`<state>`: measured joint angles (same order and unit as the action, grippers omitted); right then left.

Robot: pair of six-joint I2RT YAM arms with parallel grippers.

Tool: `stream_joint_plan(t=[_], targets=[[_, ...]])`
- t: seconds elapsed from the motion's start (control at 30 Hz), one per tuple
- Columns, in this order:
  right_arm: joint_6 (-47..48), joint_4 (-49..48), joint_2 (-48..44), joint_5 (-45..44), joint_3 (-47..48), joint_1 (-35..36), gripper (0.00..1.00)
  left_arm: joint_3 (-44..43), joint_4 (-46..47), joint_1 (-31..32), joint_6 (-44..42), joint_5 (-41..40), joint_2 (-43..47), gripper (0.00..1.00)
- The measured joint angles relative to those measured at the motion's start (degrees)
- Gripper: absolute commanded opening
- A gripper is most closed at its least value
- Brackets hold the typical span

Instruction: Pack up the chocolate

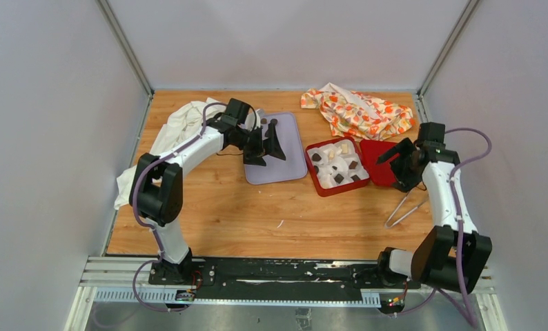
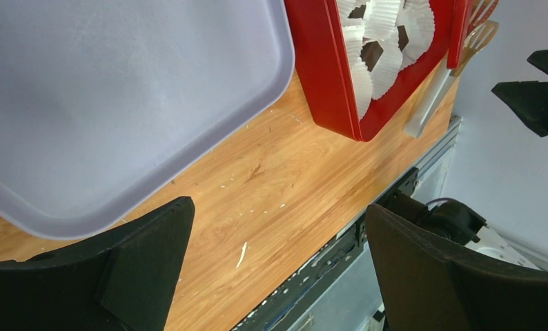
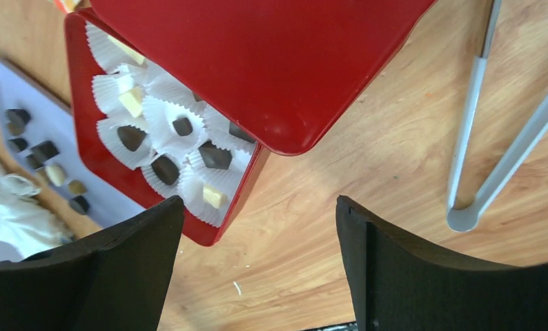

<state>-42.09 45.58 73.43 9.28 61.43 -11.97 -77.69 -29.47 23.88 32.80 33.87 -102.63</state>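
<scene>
From above, the left gripper [image 1: 264,146] hangs over the lavender tray [image 1: 292,165], jaws spread and empty, probably because that is where loose pieces wait. A few dark ones sit at the tray's far edge. The rest of the chocolate [image 1: 338,178] lies in the one red box [image 1: 324,187] just beside the tray. The box's single red lid [image 1: 376,165] lies off to its right, so the box stays open for filling. The right gripper [image 1: 397,160] hovers over that lid, jaws apart and holding nothing. The one pair of tongs [image 1: 404,209] lies on the wood near it, touching neither gripper. There are two cloths, a patterned cloth [image 1: 357,114] at the back and a white cloth [image 1: 181,121] at the left. The left wrist view shows that gripper's black fingers [image 2: 140,269] standing wide, with bare tray and wood between them and the box corner beyond. In the right wrist view, that gripper's fingers [image 3: 423,276] also stand apart, framing the lid's corner and the box. The white paper cups [image 3: 161,110] each seat one piece, which keeps the pieces separate. I count six dark and three cream pieces showing in the box, and the lid hides part of it. At least six more pieces lie on the tray, so packing looks unfinished.
</scene>
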Motion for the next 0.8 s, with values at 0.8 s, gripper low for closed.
stream_joint_plan(t=[0.8], targets=[[-25.18, -30.36, -16.72, 7.72, -33.59, -8.63, 0.88, -3.56, -1.49, 0.00, -0.79, 2.89, -2.38, 0.99]])
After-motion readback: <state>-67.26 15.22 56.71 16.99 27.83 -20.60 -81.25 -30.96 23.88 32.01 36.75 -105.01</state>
